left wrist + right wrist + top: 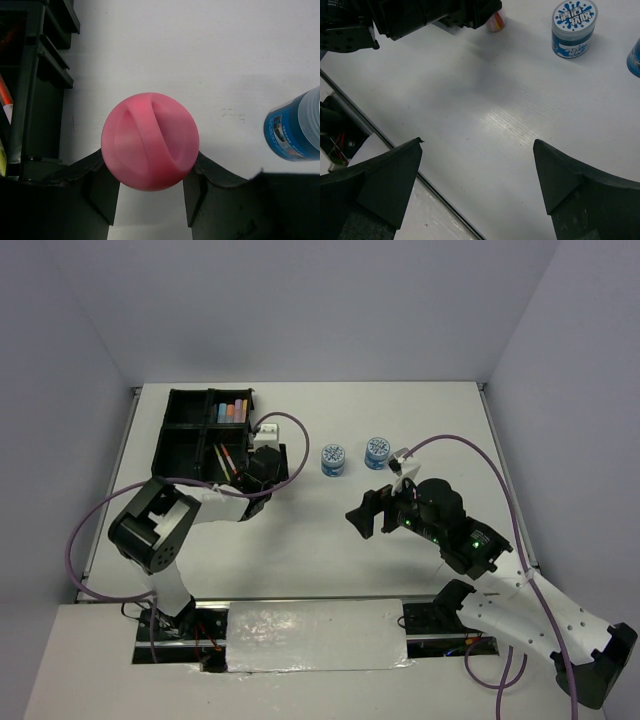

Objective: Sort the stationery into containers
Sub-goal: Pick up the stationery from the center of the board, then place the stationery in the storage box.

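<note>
Pink, ridged, domed tube cap (150, 141) sits pinched in my left hand (150, 162); my right hand (477, 144) hangs spread above the desk (485, 100).

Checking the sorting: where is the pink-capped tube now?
In the left wrist view, the tube sits between the fingers of the left end effector, just right of the tray.

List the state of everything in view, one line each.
left gripper: shut on pink-capped tube
pink-capped tube: gripped, beside the tray, not in it
right gripper: open, empty
tin nearer the tray: upright, lid on
farther tin: upright, lid on
tray: holds markers and pens
</note>
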Robot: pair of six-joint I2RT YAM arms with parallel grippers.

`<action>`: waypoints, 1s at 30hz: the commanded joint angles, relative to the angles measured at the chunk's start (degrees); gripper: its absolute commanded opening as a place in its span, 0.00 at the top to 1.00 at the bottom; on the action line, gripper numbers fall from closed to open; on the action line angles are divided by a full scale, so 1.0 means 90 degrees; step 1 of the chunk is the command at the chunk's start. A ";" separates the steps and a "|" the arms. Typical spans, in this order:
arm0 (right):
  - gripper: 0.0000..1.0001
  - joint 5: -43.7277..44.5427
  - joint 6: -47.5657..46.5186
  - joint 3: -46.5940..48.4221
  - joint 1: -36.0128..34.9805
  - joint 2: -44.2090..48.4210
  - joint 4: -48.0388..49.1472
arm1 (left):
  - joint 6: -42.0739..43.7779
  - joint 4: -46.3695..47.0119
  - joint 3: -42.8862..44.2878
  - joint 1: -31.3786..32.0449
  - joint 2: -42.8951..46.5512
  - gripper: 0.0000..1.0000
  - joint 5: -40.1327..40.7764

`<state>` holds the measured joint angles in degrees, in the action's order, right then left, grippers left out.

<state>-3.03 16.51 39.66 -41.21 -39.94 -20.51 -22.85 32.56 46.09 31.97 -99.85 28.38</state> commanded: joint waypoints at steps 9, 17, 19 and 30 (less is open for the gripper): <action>0.00 0.0083 -0.0165 -0.0080 -0.0011 0.0171 0.0306 | 0.0429 -0.2375 0.2064 -0.0270 0.1847 1.00 0.1113; 0.00 -0.0201 -0.0048 -0.0217 -0.0011 0.0141 0.0717 | -0.0136 -0.3588 0.4514 -0.2397 0.0532 1.00 0.1242; 0.00 -0.0327 -0.0048 -0.0198 -0.0021 0.0093 0.0726 | -0.0020 -0.3307 0.4868 -0.2807 0.0149 1.00 0.1105; 0.00 -0.0738 0.0011 -0.0471 -0.0060 -0.0561 0.1420 | 0.0215 -0.2163 0.6286 -0.4001 -0.2459 1.00 -0.0448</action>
<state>-9.13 17.06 35.40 -41.39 -43.48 -12.23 -22.15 5.32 100.77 -3.22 -121.10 28.25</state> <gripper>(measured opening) 0.996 0.572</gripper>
